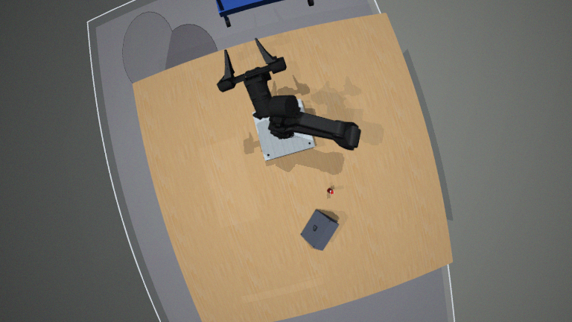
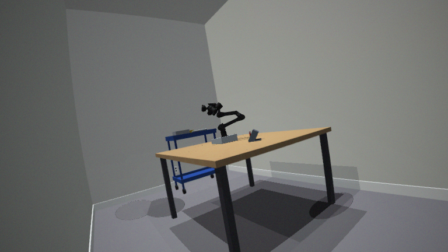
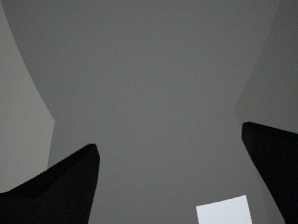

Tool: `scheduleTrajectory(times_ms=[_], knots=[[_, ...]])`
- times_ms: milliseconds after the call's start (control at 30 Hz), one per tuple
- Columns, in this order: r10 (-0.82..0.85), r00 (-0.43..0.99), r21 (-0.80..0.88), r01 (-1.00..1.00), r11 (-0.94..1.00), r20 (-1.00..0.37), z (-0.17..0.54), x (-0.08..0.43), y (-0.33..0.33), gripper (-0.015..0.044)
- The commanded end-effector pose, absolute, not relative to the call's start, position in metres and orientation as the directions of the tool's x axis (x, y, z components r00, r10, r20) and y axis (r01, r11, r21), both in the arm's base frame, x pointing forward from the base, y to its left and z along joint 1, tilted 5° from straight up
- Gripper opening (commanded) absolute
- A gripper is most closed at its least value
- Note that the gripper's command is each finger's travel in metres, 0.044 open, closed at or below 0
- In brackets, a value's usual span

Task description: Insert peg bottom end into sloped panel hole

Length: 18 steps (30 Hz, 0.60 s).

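Has the gripper spread wide, near the full opening, with a broad gap between the two black fingers. Holds nothing, and touches neither peg nor panel. Reaches away from the work, out past the base plate on the side opposite the panel, raised well above the wooden table. In the wrist view, looks between the fingers at grey wall, with a pale four-sided patch at the lower edge.

Bends the black arm back over the base plate, elbow out to one side and forearm folded back toward the gripper.

Finds the red peg upright on the table, between the base plate and the grey sloped panel, nearer the panel and apart from both. Too small to tell the peg's cross-section.

Shows a small angular hole in the panel's face, with the peg outside. Beyond the table edge, on the gripper's side, shows part of a blue cart.
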<state>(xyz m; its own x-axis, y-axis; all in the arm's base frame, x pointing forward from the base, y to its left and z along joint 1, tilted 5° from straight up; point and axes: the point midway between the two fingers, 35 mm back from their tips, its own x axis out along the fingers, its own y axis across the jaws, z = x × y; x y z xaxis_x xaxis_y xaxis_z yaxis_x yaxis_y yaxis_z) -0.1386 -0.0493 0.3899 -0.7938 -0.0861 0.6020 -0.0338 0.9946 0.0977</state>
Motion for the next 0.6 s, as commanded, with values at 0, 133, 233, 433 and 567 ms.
scheduleTrajectory(times_ms=[0,133,233,433,567], knots=[[-0.089,-0.794,0.101,-0.035,0.994,0.601,0.39,-0.139,-0.05,0.0426],[-0.154,-0.794,0.166,-0.067,0.984,0.588,0.391,-0.139,-0.065,0.044],[-0.211,-0.791,0.225,-0.096,0.97,0.575,0.391,-0.139,-0.078,0.044],[-0.325,-0.773,0.34,-0.151,0.928,0.544,0.39,-0.136,-0.106,0.044],[-0.399,-0.754,0.414,-0.186,0.891,0.521,0.389,-0.132,-0.124,0.044]])
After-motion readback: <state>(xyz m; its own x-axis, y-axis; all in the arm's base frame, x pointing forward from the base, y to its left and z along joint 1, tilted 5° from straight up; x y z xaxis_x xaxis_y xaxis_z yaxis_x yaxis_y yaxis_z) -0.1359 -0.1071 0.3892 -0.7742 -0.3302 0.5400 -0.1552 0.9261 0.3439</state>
